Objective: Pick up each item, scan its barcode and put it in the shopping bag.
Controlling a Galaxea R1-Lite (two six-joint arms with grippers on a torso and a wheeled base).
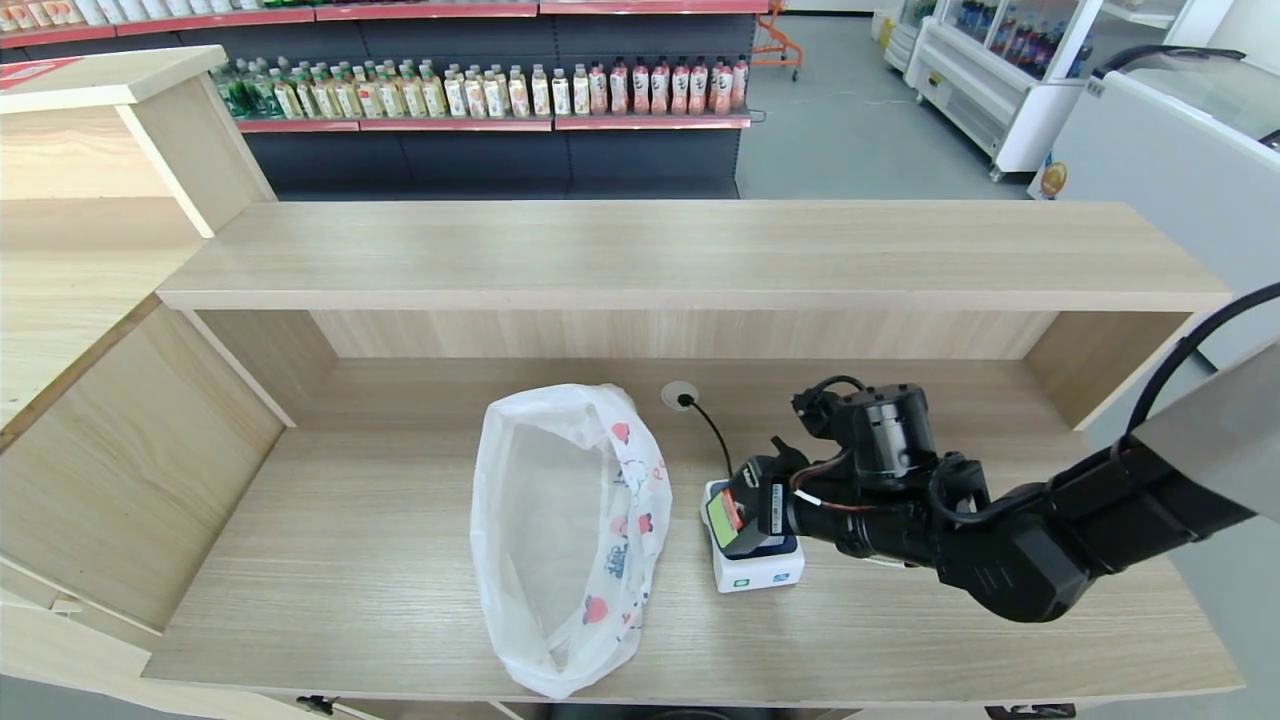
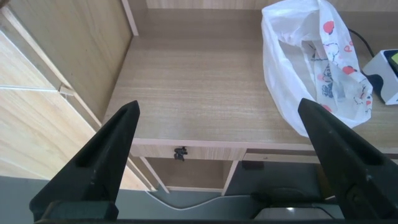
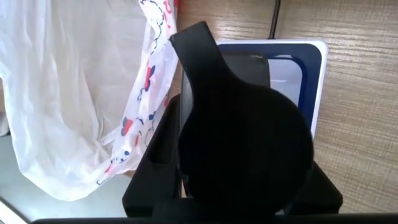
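Green-faced item [image 1: 722, 518], half hidden, pinched by right gripper [image 1: 742, 508] over scanner [image 1: 762, 576]; left gripper [image 2: 219, 106] spread

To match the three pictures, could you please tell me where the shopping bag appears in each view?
Head view: the shopping bag lies open on the counter, left of the scanner.
Left wrist view: bag beyond the left tool, scanner beside it.
Right wrist view: bag next to the scanner.
Shared landmark: the scanner.
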